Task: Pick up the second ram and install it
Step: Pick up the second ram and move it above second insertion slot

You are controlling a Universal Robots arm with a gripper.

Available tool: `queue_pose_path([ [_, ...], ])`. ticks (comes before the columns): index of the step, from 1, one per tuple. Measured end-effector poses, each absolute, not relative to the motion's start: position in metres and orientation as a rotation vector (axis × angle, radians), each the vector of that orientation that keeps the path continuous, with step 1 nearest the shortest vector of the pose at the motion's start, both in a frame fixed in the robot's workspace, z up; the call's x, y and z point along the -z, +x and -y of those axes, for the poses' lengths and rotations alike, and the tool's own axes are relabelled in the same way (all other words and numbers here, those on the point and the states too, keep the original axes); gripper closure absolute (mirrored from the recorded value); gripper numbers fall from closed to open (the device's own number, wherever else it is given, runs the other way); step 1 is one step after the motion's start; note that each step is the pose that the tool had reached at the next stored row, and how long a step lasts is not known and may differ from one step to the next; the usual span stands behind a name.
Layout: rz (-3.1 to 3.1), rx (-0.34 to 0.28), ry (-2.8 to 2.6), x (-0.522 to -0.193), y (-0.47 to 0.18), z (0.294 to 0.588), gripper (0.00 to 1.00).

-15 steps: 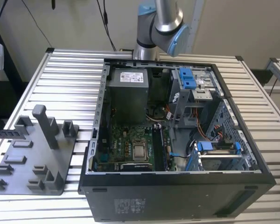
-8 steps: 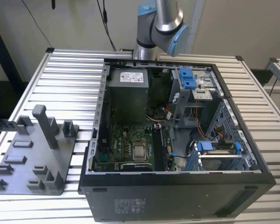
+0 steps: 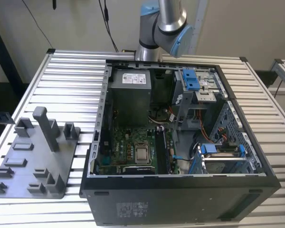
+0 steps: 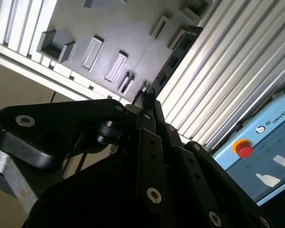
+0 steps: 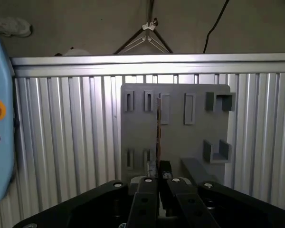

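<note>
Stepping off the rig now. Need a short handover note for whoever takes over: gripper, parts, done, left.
Gripper: shut on the second ram, which the first wrist view shows edge-on.
Where: the ram hangs above the grey holder tray, lifted off it. The open computer case sits on the table to the exterior view's right of the tray.
Done: ram picked up.
Left: install. The ram is not yet at the motherboard inside the case.
</note>
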State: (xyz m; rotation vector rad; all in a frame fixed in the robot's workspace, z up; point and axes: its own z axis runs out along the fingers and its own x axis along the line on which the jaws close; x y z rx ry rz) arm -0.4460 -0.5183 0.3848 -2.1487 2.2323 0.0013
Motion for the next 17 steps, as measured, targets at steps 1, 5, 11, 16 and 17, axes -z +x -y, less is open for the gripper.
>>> queue_pose_path([
  [1, -2.232, -0.001, -2.149, -0.389, -0.446, 0.518, 0.86],
  [5, -2.232, -0.001, -2.149, -0.404, -0.446, 0.518, 0.86],
  [11, -2.232, -0.001, -2.149, -0.425, -0.446, 0.518, 0.86],
  [16, -2.232, -0.001, -2.149, -0.433, -0.446, 0.518, 0.86],
  [17, -2.232, -0.001, -2.149, -0.434, -0.446, 0.518, 0.86],
])
